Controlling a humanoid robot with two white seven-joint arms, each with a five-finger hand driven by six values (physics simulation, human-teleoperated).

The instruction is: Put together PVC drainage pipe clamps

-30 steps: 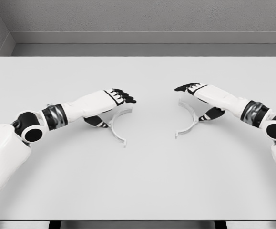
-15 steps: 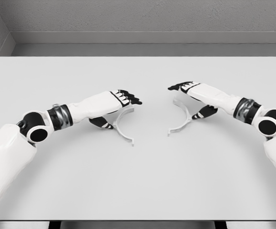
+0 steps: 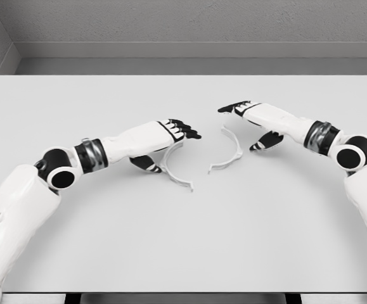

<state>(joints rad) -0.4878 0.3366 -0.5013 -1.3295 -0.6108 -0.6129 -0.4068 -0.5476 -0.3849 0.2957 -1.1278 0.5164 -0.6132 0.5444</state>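
We see a narrow open gap on the table [image 3: 183, 253] between the left clamp half [image 3: 175, 170] and the right clamp half [image 3: 229, 152]. Near, far, far-left and far-right tabletop lies bare; only our forearms cross it.

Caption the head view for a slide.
Left hand holds a white half-clamp over the grey table; the other half lies apart by the right hand.

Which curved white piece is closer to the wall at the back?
The white half-ring clamp by the right robot hand; it sits higher up the grey table than the left robot hand's clamp.
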